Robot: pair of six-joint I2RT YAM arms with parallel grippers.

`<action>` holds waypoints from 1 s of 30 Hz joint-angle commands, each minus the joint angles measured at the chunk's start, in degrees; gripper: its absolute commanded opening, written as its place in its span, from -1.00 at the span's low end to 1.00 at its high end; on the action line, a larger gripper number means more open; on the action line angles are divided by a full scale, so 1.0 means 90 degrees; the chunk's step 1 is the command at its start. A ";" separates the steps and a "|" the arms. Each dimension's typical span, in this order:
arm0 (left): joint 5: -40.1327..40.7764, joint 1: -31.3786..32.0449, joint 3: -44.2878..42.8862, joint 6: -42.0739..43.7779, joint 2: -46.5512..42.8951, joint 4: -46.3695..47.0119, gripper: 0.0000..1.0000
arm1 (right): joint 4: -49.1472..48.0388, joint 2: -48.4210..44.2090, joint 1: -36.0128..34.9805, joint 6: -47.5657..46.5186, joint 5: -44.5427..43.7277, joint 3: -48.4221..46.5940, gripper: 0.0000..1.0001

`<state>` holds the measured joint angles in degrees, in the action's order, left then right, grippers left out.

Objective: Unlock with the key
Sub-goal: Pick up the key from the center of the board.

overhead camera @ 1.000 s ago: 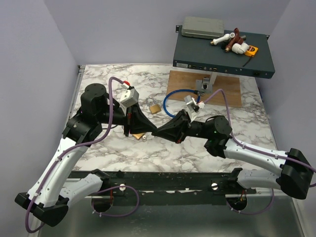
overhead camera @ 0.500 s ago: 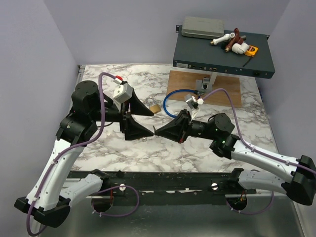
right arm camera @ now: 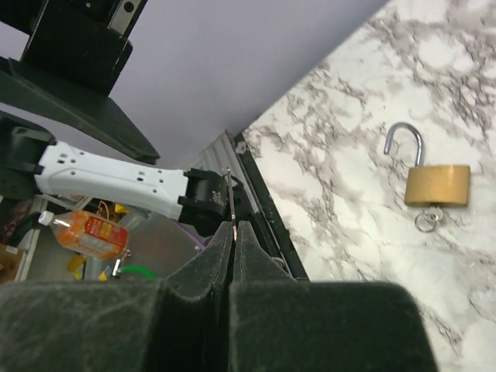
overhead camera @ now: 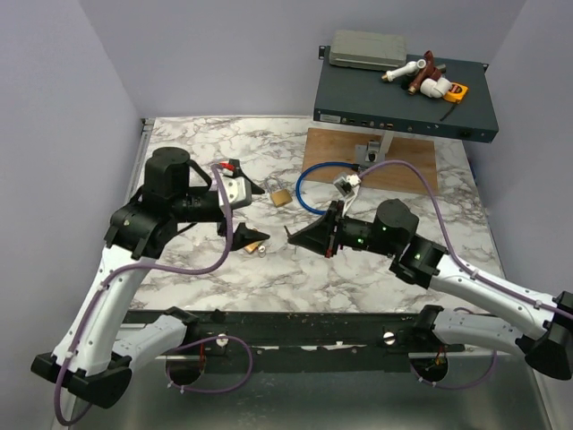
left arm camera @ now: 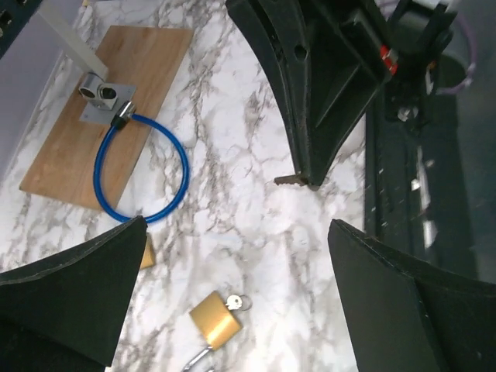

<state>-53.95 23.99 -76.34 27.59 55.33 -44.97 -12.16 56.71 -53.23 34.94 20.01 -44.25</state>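
Marble-patterned desk [overhead camera: 179, 134] seen from above, with two black-and-white robot arms reaching in from its near edge. The right gripper [overhead camera: 292, 237] pointed left at about the middle of the desk. Its two fingers were pressed together on the key [right arm camera: 231, 200], a thin silvery sliver that stood out from between the fingertips and appeared edge-on in the right wrist view. The left gripper [left arm camera: 236, 225] faced it from the left, its fingers spread wide apart and gripping nothing.

Between the two grippers a brass padlock [left arm camera: 215, 319] lay flat on the marble, just beside the left gripper's nearer finger in the overhead view. A small metal ring [left arm camera: 236, 302] sat at its keyhole end, and the right wrist view showed its silver shackle swung open. The key was apart from this padlock, a little to its right.

A second brass padlock [overhead camera: 281, 196] lay farther back, just beside a loop of blue cable [overhead camera: 299, 188]. The cable ran to a metal fitting [overhead camera: 372, 154] fixed on a wooden board [overhead camera: 412, 166] near the far edge, right of centre. Behind the board, at the far right corner, sat a dark flat equipment case [overhead camera: 403, 107]. On it were a grey box [overhead camera: 367, 49], some pipe fittings [overhead camera: 416, 76] and a small orange tape measure [overhead camera: 457, 90]
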 commanded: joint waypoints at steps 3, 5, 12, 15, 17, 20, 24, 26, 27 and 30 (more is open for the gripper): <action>0.0319 0.0331 0.0795 0.3292 -0.0347 -0.0278 0.97 | 0.1117 0.0687 0.0180 0.0283 0.0716 -0.0499 -0.99; 0.0719 0.0528 0.1338 0.4461 -0.0838 0.0020 0.97 | 0.1146 0.0845 0.0296 0.0398 0.1102 -0.0657 -0.99; 0.1054 0.0757 0.2978 0.6753 -0.2108 0.1717 0.97 | 0.1156 0.1347 0.0631 0.0903 0.2714 -0.1177 -0.99; 0.1042 0.0805 0.3266 0.7289 -0.2298 0.1983 0.97 | 0.1073 0.1530 0.0641 0.1097 0.3089 -0.1269 -0.99; 0.1033 0.0872 0.3440 0.7606 -0.2413 0.2141 0.97 | 0.0955 0.1629 0.0641 0.1217 0.3317 -0.1289 -0.99; 0.1045 0.0900 0.3732 0.7998 -0.2534 0.2375 0.97 | 0.0932 0.1690 0.0639 0.1259 0.3371 -0.1315 -0.99; 0.0991 0.0912 0.3819 0.8315 -0.2606 0.2249 0.91 | 0.0839 0.1703 0.0641 0.1343 0.3392 -0.1313 -0.99; 0.0883 0.0922 0.3963 0.8668 -0.2706 0.2272 0.82 | 0.0751 0.1750 0.0641 0.1421 0.3397 -0.1328 -0.99; 0.0859 0.0925 0.4104 0.8921 -0.2770 0.2322 0.78 | 0.0690 0.1782 0.0636 0.1463 0.3398 -0.1338 -0.99; 0.0942 0.0935 0.4406 0.8868 -0.2890 0.2762 0.77 | 0.0682 0.1844 0.0641 0.1455 0.3326 -0.1421 -0.99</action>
<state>-44.42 32.01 -40.10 102.54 30.85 -24.51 -4.21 72.27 -47.55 46.83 48.42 -54.59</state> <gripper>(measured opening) 0.882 0.011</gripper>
